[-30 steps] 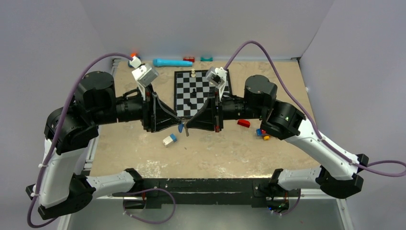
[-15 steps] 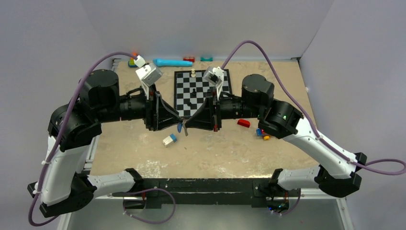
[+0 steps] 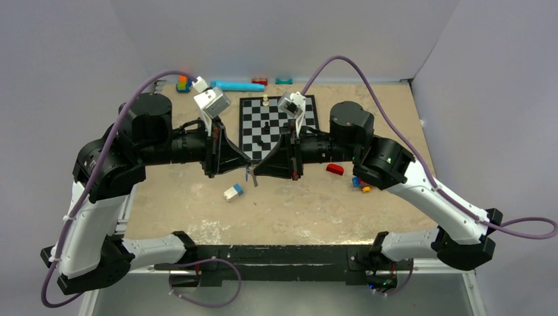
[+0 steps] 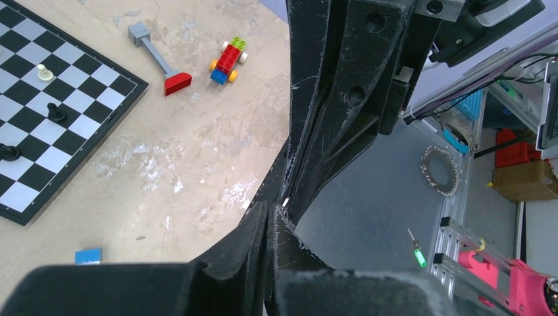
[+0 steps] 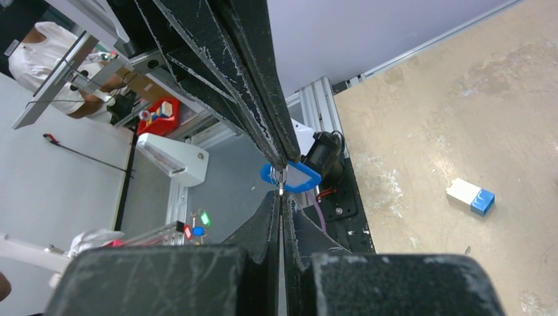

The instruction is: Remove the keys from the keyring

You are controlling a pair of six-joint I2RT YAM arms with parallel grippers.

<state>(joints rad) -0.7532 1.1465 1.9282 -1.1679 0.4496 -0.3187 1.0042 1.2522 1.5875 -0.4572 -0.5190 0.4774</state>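
Note:
My left gripper (image 3: 246, 168) and right gripper (image 3: 255, 172) meet tip to tip above the table, just in front of the chessboard (image 3: 245, 112). Both are shut. In the right wrist view the key's blue oval head (image 5: 297, 179) sits at the left gripper's tips. A thin metal keyring (image 5: 281, 178) runs from it into my right gripper's closed tips (image 5: 281, 195). In the left wrist view my left gripper (image 4: 272, 212) is shut against the right fingers, with only a small bright metal bit (image 4: 285, 203) showing. From above a thin blue edge and a grey sliver (image 3: 253, 178) hang below the tips.
A blue-and-white block (image 3: 233, 191) lies on the table below the grippers. A red piece (image 3: 335, 169) and a small brick car (image 3: 360, 184) lie to the right. Chess pieces stand on the board. A cyan tube (image 3: 237, 85) lies at the back.
The left arm has swung to the right and turned at the wrist. The meeting point of the grippers stayed almost in place. The blue head shows less from above.

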